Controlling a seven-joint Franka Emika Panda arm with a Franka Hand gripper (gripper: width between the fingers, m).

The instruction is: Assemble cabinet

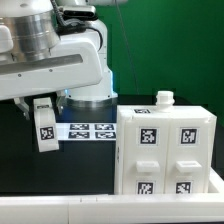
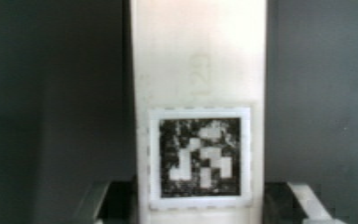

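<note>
The robot's claw (image 1: 44,108) is closed on a narrow white panel (image 1: 44,126). It grips the panel near its upper end, so the panel hangs roughly upright, slightly tilted, with a black-and-white square tag facing outward. In the wrist view the same panel (image 2: 201,90) runs straight away from the camera. Its tag (image 2: 202,160) is close to the claw (image 2: 202,205), and a dark finger (image 2: 105,200) presses in at each long edge. I cannot tell whether the panel's lower end touches the dark counter (image 1: 30,175) or hangs just above it. The cabinet (image 1: 165,150) stands on the counter on the exterior view's right, well apart from the held panel. It is a white box whose front is divided into two tall door-like panels, each carrying tags, and a small white knob (image 1: 165,98) sticks up from its top. The marker board (image 1: 88,130) lies flat on the counter between the panel and the cabinet, a little farther back.
</note>
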